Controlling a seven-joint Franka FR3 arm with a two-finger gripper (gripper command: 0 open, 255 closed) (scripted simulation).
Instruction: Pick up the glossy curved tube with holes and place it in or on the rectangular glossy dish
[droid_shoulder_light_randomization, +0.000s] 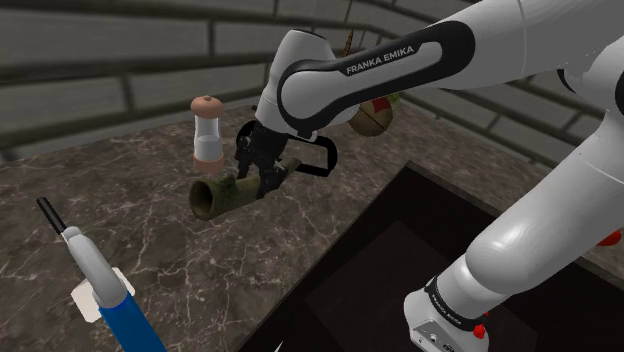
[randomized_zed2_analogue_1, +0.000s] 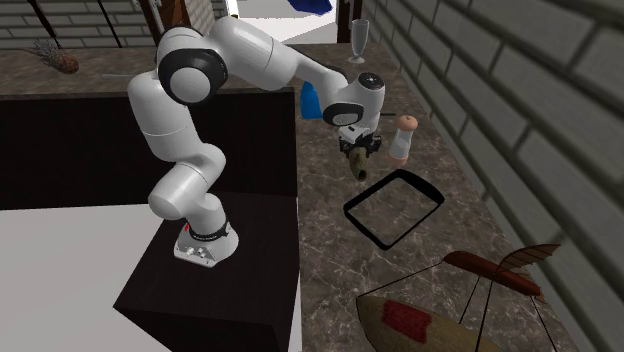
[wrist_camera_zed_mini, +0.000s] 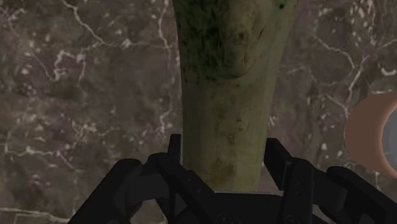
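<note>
Biggest, a flat counter (droid_shoulder_light_randomization: 120, 230) of brown stone with thin white cracks, shiny. Next, a fat white arm (droid_shoulder_light_randomization: 400, 70) with dark joints, bent down over the counter. Then a black dish (randomized_zed2_analogue_1: 413, 222), a box shape with round corners and a thin shiny rim, lying flat. Inside the rim, the same brown stone look. Close by the dish's corner, up in the air, a green tube (droid_shoulder_light_randomization: 225, 192), blotchy and bumpy, a bit bent, wide and open at one end. Long side nearly flat, open end toward the shoulder view's left. Pinched around its thin part by the black gripper (wrist_camera_zed_mini: 222, 149), one finger on each side. Just past the dish, a small clear bottle (droid_shoulder_light_randomization: 207, 135) with a round tan cap, standing up.
</note>
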